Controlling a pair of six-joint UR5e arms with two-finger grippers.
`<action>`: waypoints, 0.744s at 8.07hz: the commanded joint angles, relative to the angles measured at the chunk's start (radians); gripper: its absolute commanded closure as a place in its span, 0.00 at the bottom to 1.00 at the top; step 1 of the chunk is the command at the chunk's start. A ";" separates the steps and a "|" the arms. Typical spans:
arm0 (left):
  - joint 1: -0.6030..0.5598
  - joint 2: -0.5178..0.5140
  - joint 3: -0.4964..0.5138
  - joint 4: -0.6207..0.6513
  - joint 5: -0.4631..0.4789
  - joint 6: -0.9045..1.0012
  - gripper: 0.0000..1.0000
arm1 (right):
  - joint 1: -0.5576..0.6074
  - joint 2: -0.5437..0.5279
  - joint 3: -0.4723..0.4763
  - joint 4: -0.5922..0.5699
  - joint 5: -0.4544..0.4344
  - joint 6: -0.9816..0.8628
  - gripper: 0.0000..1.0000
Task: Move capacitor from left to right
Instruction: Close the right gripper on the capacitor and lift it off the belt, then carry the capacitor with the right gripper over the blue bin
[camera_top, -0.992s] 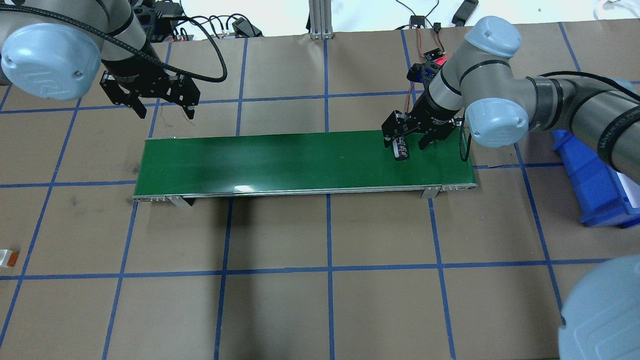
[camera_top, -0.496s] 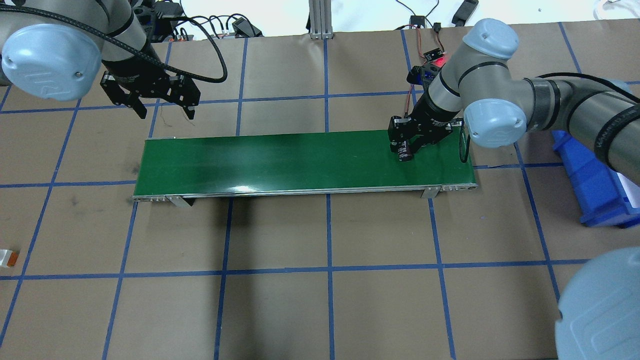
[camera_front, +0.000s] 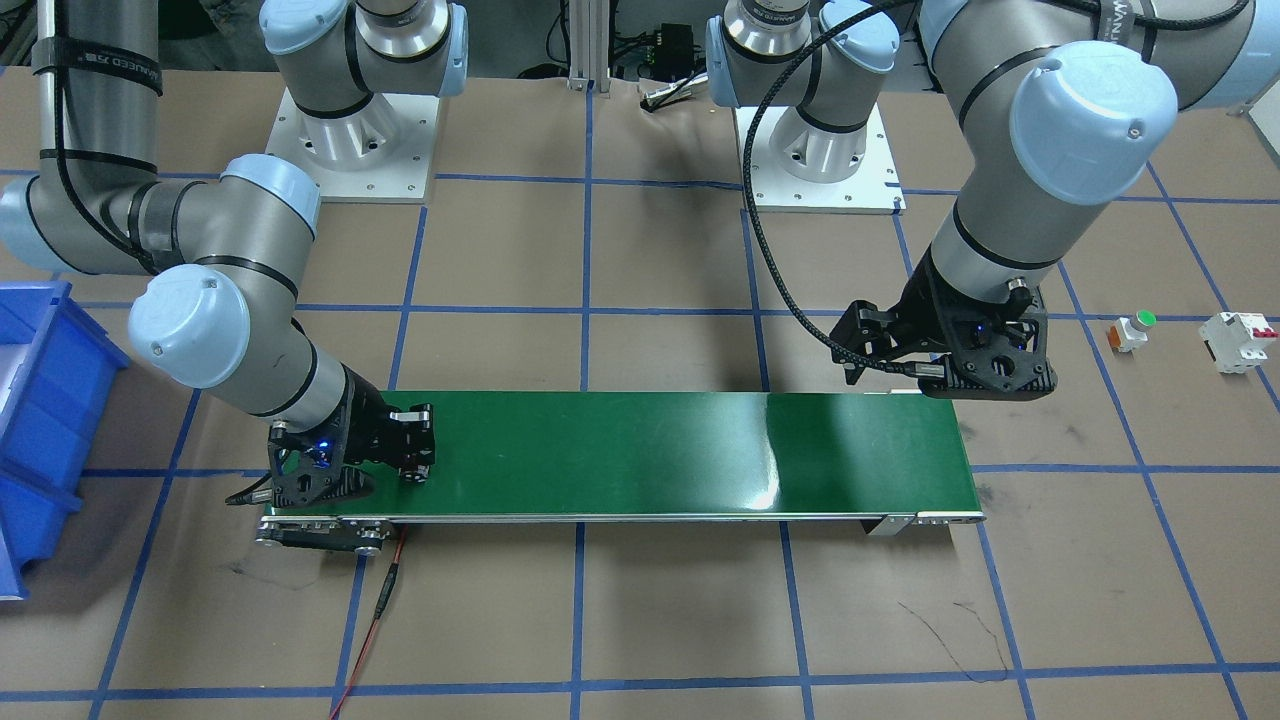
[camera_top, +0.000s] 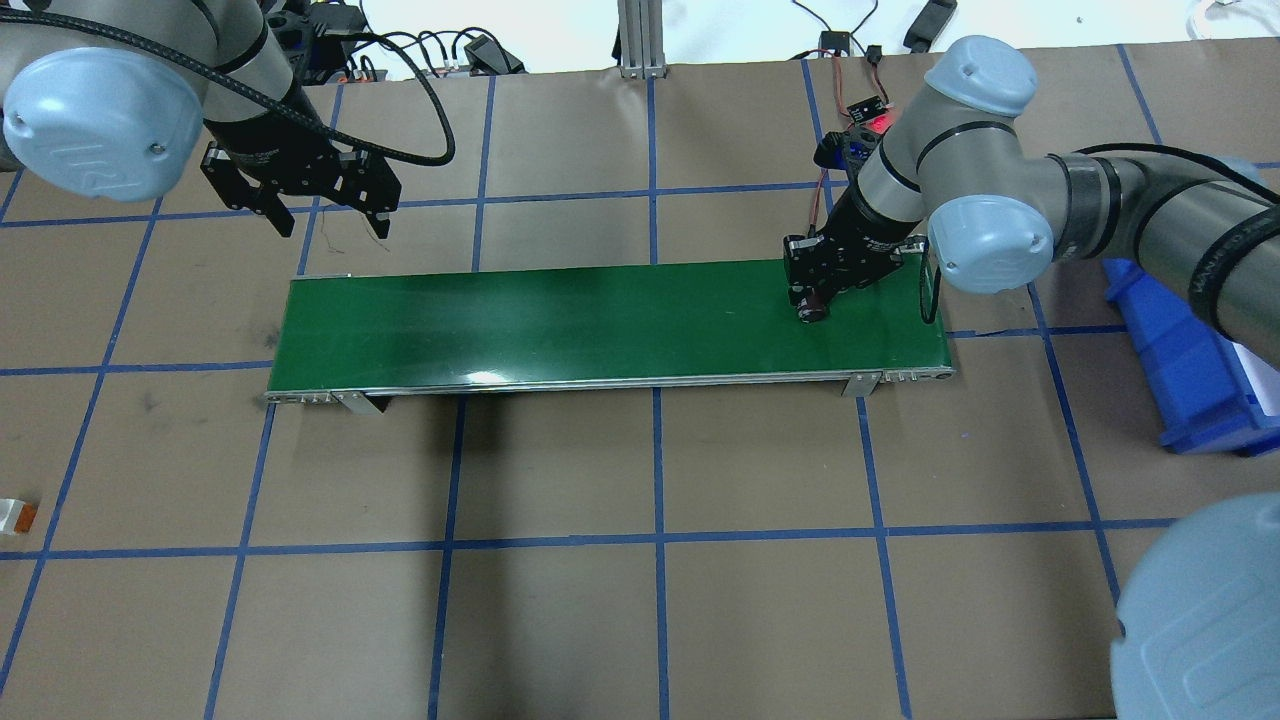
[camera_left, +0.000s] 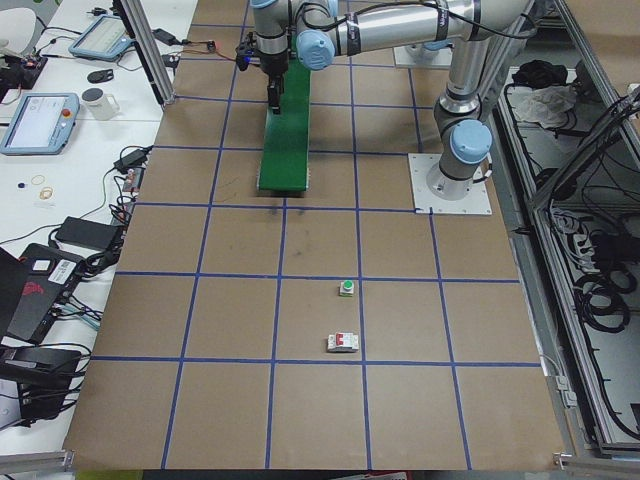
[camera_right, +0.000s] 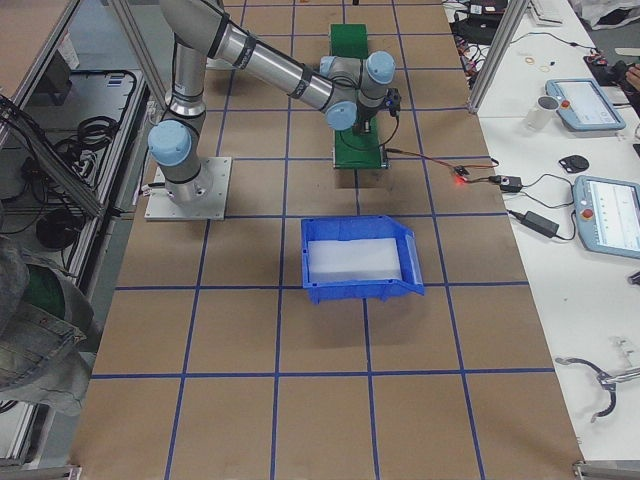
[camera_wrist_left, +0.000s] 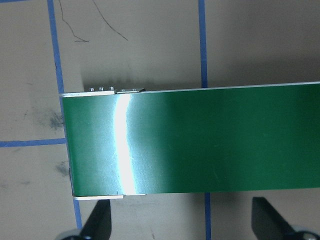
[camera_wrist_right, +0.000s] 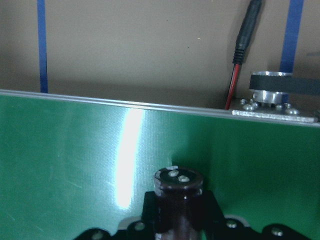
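Two robot arms (camera_front: 190, 325), two grippers, a left gripper (camera_top: 332, 225) and a right gripper (camera_top: 818, 295), one green conveyor belt (camera_top: 600, 320), one capacitor (camera_wrist_right: 178, 192), one blue bin (camera_right: 360, 285) off right, one push button (camera_front: 1132, 330) and one circuit breaker (camera_front: 1240, 342) out left, two teach pendants (camera_right: 590, 104), one mug (camera_right: 541, 112) beside them.

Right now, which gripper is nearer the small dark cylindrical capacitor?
Right. The right gripper is shut on the capacitor; the left gripper hangs open at the green belt's opposite end.
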 joint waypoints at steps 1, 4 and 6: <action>0.001 0.000 0.000 0.000 0.000 0.000 0.00 | -0.004 -0.072 -0.027 0.009 -0.054 0.006 1.00; 0.001 0.000 0.002 0.002 0.000 0.002 0.00 | -0.033 -0.157 -0.099 0.125 -0.206 -0.003 1.00; 0.001 0.000 0.002 0.002 0.000 0.002 0.00 | -0.087 -0.191 -0.110 0.187 -0.285 -0.018 1.00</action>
